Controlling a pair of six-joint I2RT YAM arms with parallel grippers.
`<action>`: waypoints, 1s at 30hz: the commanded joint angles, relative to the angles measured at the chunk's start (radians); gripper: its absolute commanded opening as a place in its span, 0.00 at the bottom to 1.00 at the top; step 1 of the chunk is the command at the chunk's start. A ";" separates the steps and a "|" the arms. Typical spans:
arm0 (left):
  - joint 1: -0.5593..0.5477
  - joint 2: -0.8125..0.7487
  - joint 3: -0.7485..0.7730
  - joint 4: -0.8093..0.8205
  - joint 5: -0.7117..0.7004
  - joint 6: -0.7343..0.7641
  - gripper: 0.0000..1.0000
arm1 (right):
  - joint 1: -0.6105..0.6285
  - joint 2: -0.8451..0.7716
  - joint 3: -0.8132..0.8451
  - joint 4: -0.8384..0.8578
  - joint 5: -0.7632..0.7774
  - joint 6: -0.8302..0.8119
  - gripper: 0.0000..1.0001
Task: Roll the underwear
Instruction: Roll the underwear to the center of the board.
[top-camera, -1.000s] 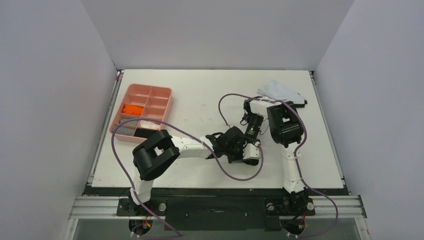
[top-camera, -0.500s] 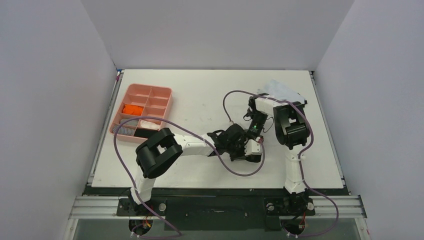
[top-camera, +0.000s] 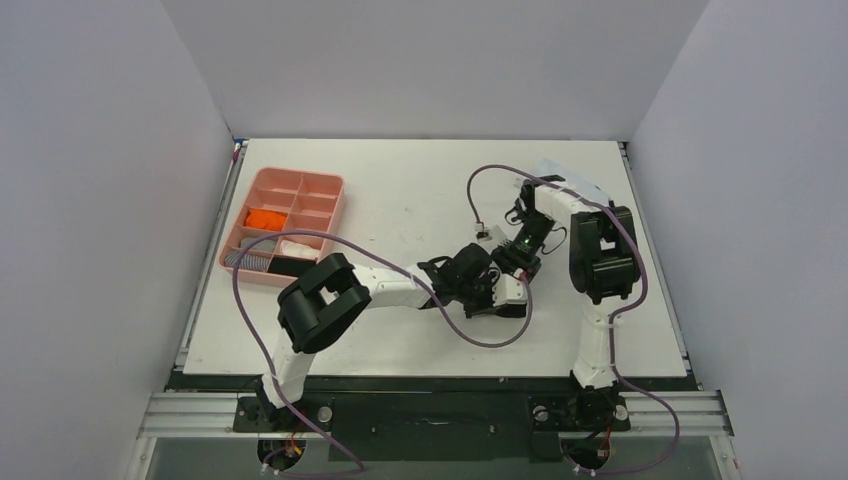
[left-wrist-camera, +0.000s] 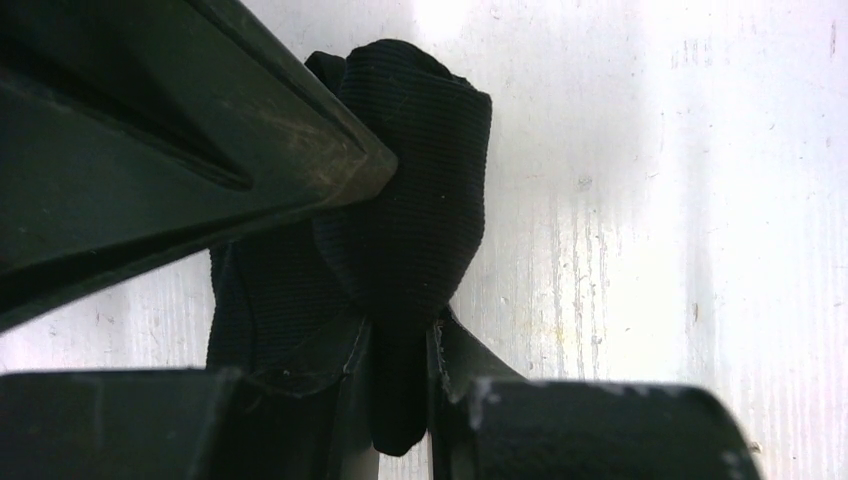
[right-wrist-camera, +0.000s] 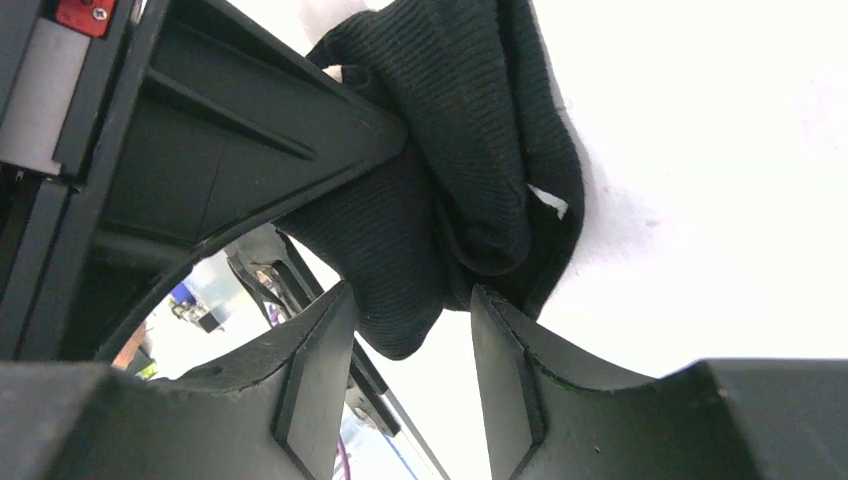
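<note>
In the middle of the table (top-camera: 400, 180), the left tool (left-wrist-camera: 400, 345) is clamped on the bunched black underwear (left-wrist-camera: 420, 180), the right tool (right-wrist-camera: 408, 335) is held apart around it, and the orange underwear (top-camera: 265, 217) is kept in the tray (top-camera: 300, 178).

1. Overhead: bright, even, soft light; table (top-camera: 400, 190) sharp, faint shadows under the arms (top-camera: 385, 290)
2. Left wrist: glare on table; fingers (left-wrist-camera: 150, 130) dark, blurred; black underwear (left-wrist-camera: 410, 200) weave sharp
3. Right wrist: table washed out white
</note>
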 joint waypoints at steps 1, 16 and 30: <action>0.013 0.104 -0.021 -0.201 0.030 -0.021 0.00 | -0.039 -0.100 0.011 0.030 0.008 -0.034 0.42; 0.076 0.166 0.075 -0.309 0.189 -0.096 0.00 | -0.166 -0.335 -0.130 0.174 -0.025 0.019 0.45; 0.194 0.436 0.381 -0.603 0.485 -0.239 0.00 | -0.143 -0.836 -0.572 0.640 0.104 0.234 0.47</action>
